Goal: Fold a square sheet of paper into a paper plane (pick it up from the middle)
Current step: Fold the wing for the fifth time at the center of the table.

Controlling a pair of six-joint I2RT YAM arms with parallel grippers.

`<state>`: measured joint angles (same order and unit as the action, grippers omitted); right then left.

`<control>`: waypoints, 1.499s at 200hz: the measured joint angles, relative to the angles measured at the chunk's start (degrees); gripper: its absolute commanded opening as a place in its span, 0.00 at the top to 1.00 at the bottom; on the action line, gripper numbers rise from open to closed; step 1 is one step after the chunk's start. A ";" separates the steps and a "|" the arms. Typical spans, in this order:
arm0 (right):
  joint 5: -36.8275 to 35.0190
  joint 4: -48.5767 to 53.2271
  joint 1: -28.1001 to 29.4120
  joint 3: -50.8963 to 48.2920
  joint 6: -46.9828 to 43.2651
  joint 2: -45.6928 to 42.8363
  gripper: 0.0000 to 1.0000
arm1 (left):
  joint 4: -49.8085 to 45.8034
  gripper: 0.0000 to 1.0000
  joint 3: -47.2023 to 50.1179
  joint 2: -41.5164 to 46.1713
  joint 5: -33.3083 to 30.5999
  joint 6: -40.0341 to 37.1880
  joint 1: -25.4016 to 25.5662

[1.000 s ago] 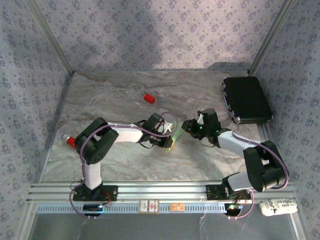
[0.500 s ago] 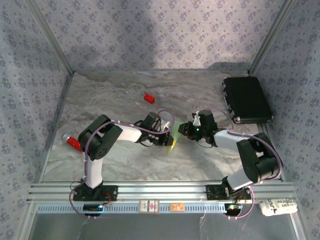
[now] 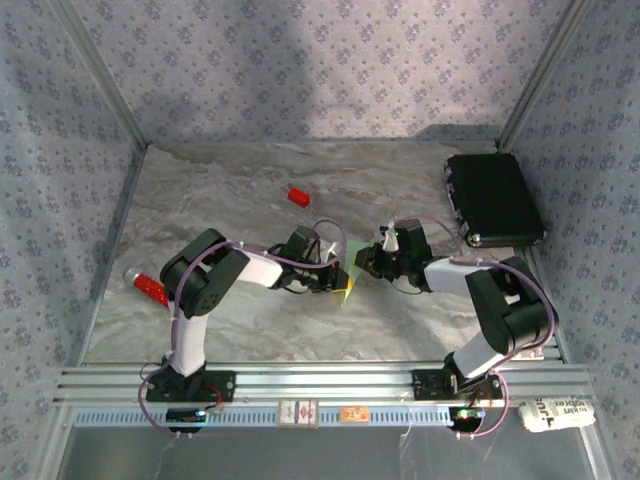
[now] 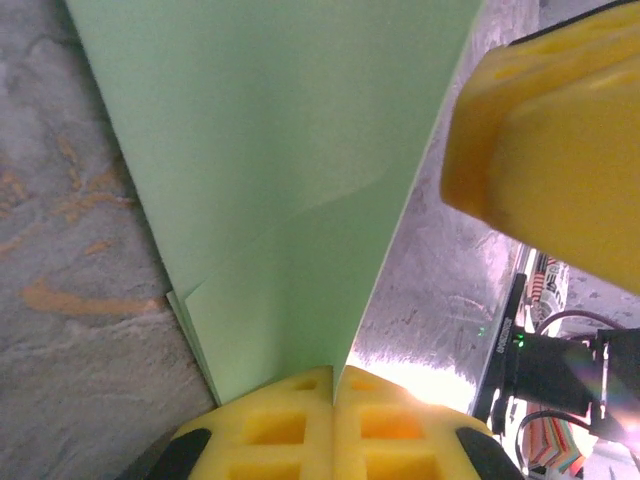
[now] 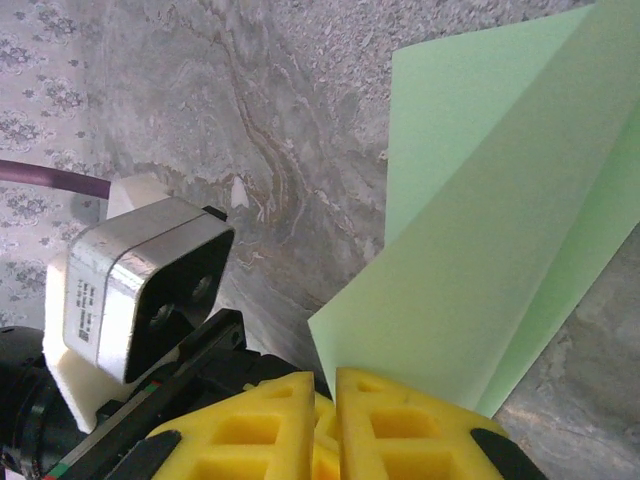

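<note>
Right claw point(image 5: 335, 385) closed in, one green sheet point(image 5: 480, 230)

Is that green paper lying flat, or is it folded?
Folded: the green paper shows a crease and stacked layer edges, pinched in the shut left gripper.

Top camera high at the near edge, angled down over the table point(image 3: 220, 190); wrist cameras close-up, facing each other across the square sheet of paper point(image 4: 270, 150).
</note>
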<state>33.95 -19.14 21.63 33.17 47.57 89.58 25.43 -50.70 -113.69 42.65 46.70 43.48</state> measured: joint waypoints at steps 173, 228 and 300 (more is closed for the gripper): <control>1.53 -3.89 -1.40 0.17 1.51 1.88 0.88 | 6.40 1.00 2.12 -1.03 1.55 7.96 -0.87; 2.12 -4.72 -1.40 0.63 1.70 5.29 0.88 | 7.34 1.00 2.16 -1.51 2.19 10.16 -1.18; 2.51 -5.99 -1.53 1.18 1.75 7.41 0.88 | 9.18 1.00 2.45 -2.23 3.23 12.96 -1.64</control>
<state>36.47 -25.12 20.10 34.35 49.32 96.99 34.61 -48.25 -115.92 45.89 59.66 41.85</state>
